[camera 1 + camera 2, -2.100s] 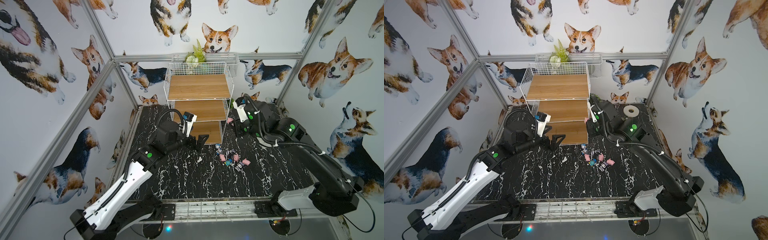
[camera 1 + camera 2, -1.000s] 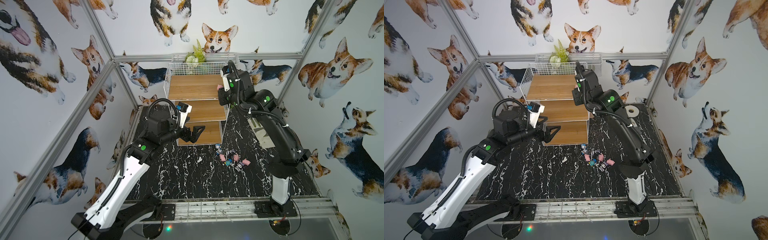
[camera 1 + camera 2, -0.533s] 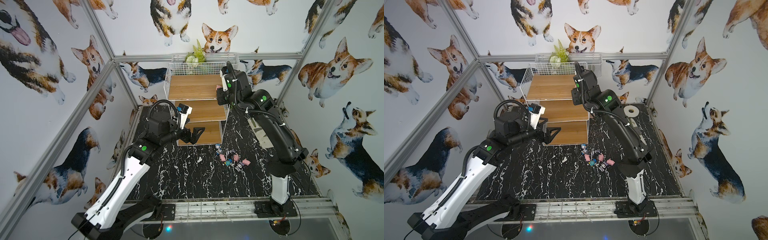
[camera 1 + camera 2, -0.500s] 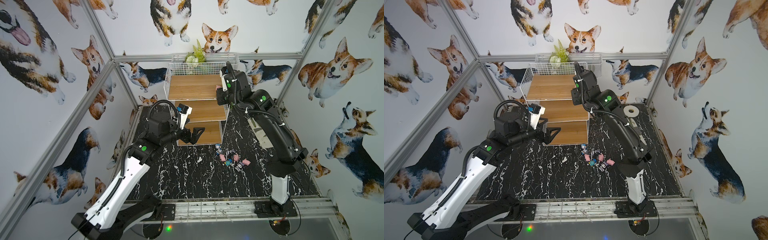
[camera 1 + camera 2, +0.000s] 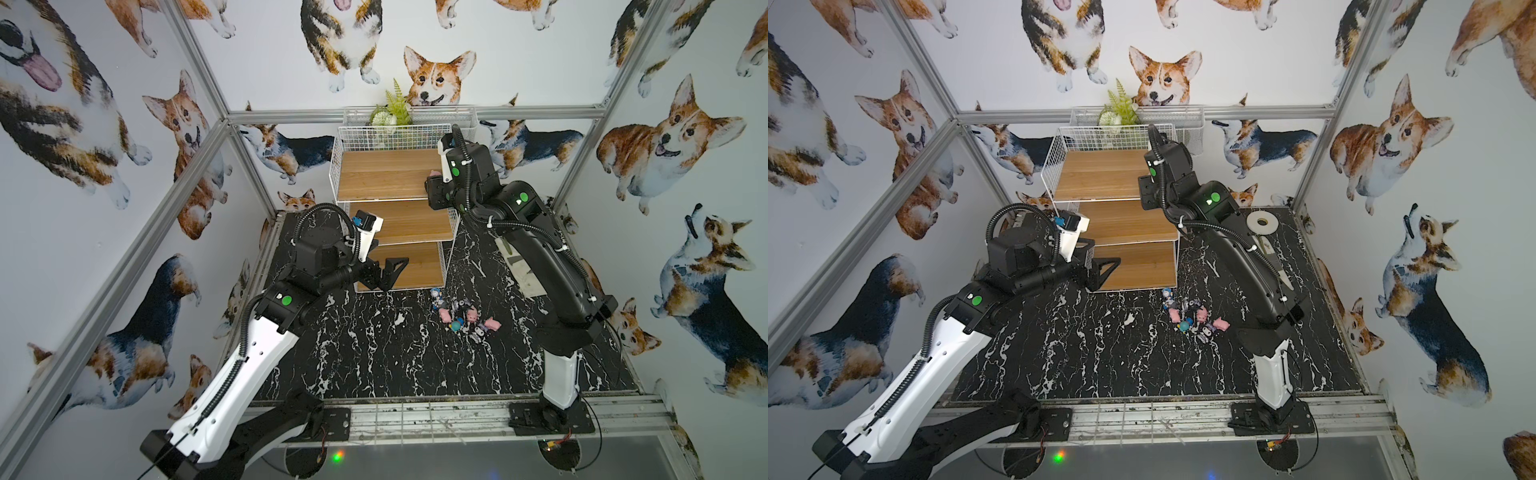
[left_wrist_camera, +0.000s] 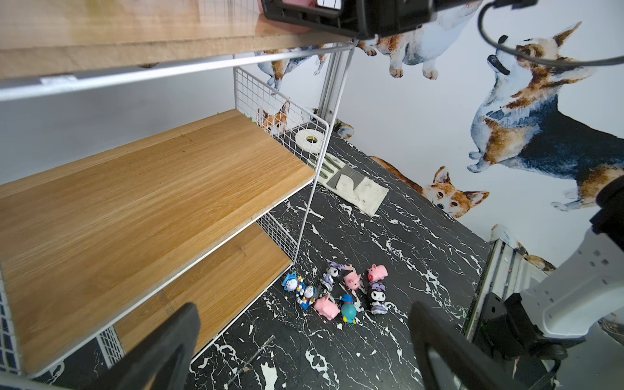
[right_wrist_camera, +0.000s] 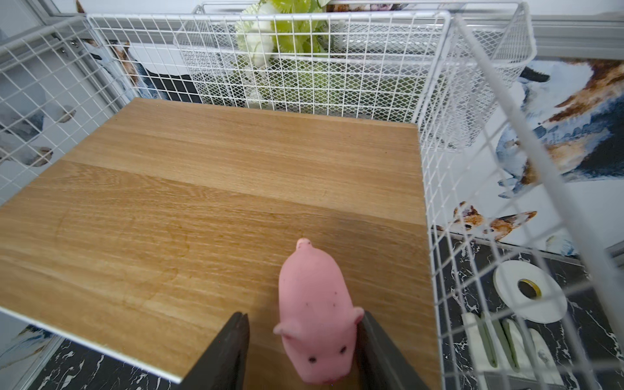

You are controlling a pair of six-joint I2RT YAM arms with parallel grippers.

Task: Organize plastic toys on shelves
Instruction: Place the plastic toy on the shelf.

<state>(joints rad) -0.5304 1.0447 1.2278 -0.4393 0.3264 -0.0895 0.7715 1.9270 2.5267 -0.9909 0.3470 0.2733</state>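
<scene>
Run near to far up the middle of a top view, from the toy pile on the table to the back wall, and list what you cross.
toy pile → bottom shelf → middle shelf → top shelf → white wire basket with a green plant

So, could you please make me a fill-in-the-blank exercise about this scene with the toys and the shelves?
1. The pink pig stands on the ___ shelf, between the right gripper's jaws.
2. On the black marble tabletop, ___ pink pigs lie among the other figurines.
3. The left gripper is ___ and holds nothing.
Missing words: top; three; open.
</scene>
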